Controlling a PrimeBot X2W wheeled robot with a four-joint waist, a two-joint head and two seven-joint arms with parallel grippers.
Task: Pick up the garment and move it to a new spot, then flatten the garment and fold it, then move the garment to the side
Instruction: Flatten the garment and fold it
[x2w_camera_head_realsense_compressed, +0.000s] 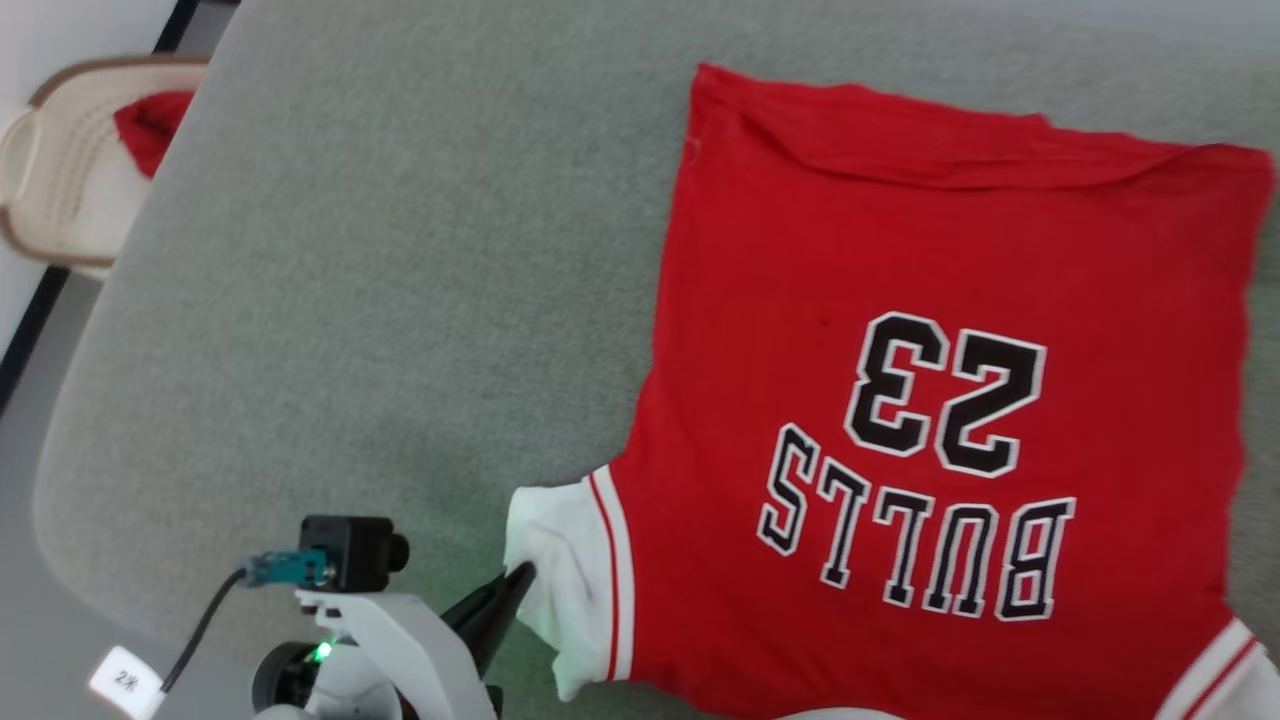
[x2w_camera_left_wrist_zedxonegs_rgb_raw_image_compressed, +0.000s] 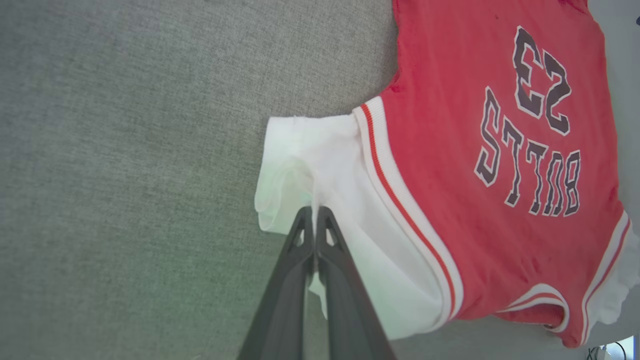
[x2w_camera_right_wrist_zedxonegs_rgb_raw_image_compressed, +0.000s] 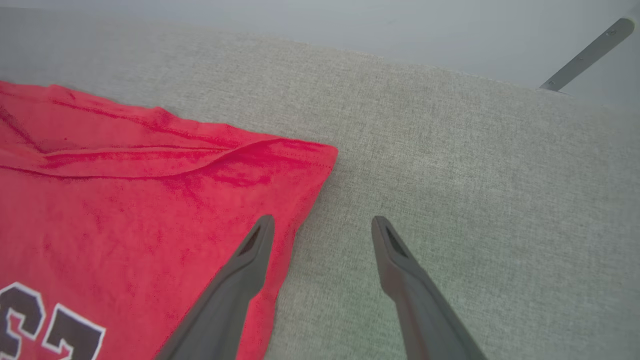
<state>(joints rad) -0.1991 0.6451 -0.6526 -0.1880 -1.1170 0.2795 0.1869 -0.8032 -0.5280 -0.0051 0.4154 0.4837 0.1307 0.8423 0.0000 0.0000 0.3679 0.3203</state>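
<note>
We have the jersey (x2w_camera_head_realsense_compressed: 930, 330) spread print-up on the right half of the grey pad (x2w_camera_head_realsense_compressed: 400, 250), lettering upside down to us and the hem (x2w_camera_head_realsense_compressed: 950, 150) creased over at the far end. It is soft, light cloth. We judge it will drape, wrinkle and drag on the pad's nap rather than slide, so the seams, the striped trim (x2w_camera_left_wrist_zedxonegs_rgb_raw_image_compressed: 400, 200) and the corners are the best places to pinch.

Our left claw (x2w_camera_left_wrist_zedxonegs_rgb_raw_image_compressed: 315, 211) is closed on a fold of the white sleeve (x2w_camera_left_wrist_zedxonegs_rgb_raw_image_compressed: 310, 145). The left wrist view shows cloth nipped between the fingertips, where the head view shows just a dark tip meeting the sleeve. In the right wrist view our right claw (x2w_camera_right_wrist_zedxonegs_rgb_raw_image_compressed: 322, 225) hangs wide open, gripping nothing, with one finger over the jersey's edge near a far corner and the other over bare pad.

The head view adds a basket (x2w_camera_head_realsense_compressed: 60, 170) holding a red cloth (x2w_camera_head_realsense_compressed: 150, 125), off the pad's left.
</note>
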